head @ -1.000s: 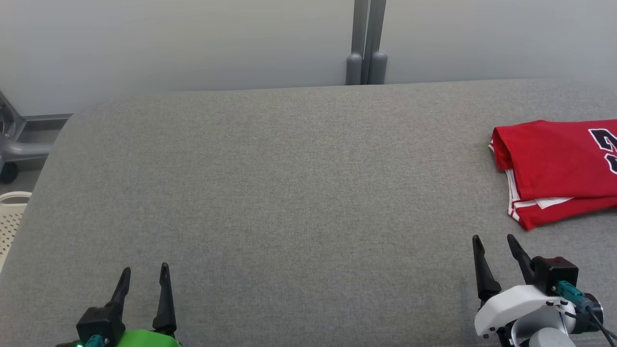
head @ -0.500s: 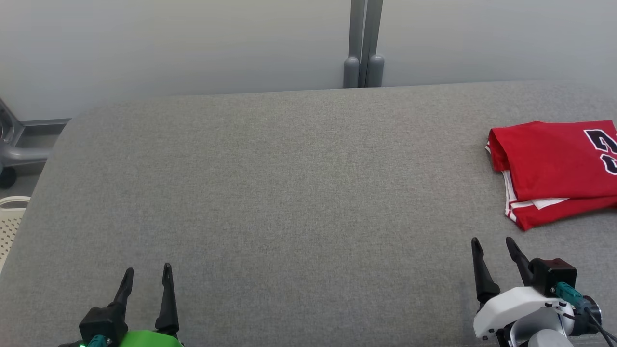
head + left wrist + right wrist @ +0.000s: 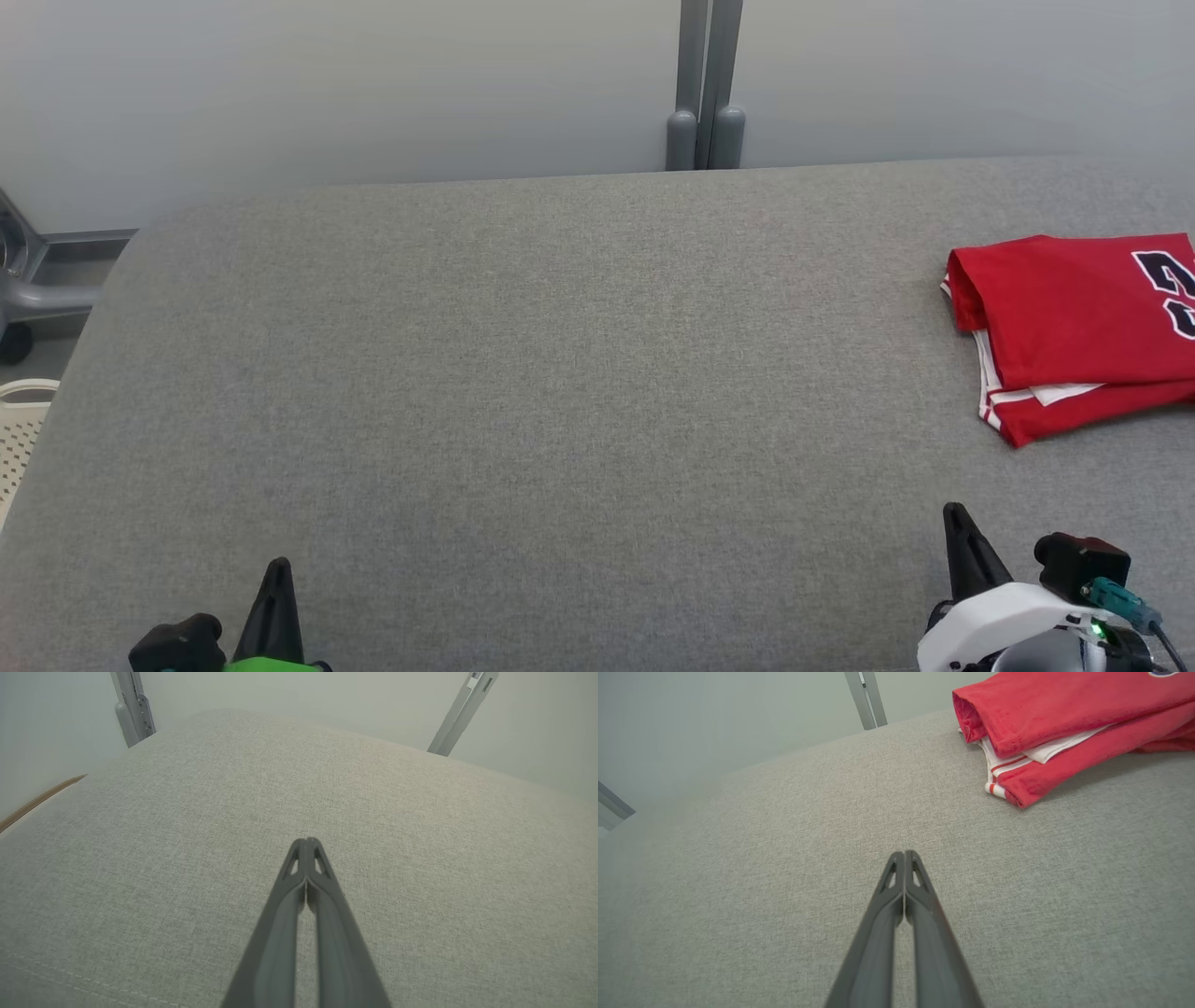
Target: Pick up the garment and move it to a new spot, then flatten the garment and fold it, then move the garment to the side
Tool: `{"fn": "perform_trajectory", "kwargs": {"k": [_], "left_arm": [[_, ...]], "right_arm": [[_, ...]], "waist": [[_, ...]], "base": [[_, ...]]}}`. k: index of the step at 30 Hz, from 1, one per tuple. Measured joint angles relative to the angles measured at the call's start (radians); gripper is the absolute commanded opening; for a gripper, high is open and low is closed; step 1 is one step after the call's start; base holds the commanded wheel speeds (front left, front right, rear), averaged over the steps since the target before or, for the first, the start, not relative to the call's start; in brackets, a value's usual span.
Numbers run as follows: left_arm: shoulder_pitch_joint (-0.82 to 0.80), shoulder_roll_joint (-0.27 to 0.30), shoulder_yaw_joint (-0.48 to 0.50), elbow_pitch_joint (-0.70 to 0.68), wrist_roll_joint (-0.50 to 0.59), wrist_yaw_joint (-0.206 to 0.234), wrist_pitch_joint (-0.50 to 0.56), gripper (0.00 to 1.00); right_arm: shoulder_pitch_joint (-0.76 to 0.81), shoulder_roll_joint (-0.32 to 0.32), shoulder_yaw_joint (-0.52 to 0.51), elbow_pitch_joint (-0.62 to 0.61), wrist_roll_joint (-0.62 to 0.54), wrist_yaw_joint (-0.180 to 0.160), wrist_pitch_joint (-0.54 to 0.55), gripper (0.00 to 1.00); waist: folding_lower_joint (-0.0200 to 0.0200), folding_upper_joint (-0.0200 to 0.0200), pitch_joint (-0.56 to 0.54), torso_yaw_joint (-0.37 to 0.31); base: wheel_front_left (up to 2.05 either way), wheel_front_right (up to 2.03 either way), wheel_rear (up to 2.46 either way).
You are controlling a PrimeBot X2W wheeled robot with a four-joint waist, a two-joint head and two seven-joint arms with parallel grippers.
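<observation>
The garment (image 3: 1074, 327) is a red jersey with white trim and dark numerals, lying folded at the right edge of the grey padded table (image 3: 560, 373). In the right wrist view the garment (image 3: 1064, 723) lies at the upper right, well ahead of my fingers. My right gripper (image 3: 954, 513) hovers near the table's front right, below the garment and apart from it, shut with nothing in it; its tips (image 3: 904, 853) meet over bare fabric. At the front left my left gripper (image 3: 277, 566) is shut and empty too, tips (image 3: 306, 840) pressed together.
A grey wall with a vertical metal post (image 3: 707, 84) runs behind the table. Off the table's left edge are a grey metal frame (image 3: 28, 280) and a pale perforated basket (image 3: 19, 429).
Both grippers went from open to shut and drew back toward the bottom of the head view. The garment has not moved.
</observation>
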Motion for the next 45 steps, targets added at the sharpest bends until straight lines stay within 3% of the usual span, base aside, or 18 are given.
{"fn": "perform_trajectory", "kwargs": {"k": [22, 45], "left_arm": [[-0.031, -0.007, 0.049, -0.040, -0.346, -0.008, 0.114, 0.00], [-0.067, -0.011, 0.098, -0.072, -0.636, -0.016, 0.219, 0.00]], "right_arm": [[0.000, -0.001, 0.023, -0.076, 0.364, 0.000, 0.045, 0.00], [0.000, -0.005, 0.040, -0.137, 0.679, 0.000, 0.089, 0.00]], "waist": [[0.0000, 0.0000, 0.002, 0.002], [0.0001, 0.0000, 0.004, 0.004]], "base": [[0.00, 0.00, 0.00], [0.00, 0.00, 0.00]]}}
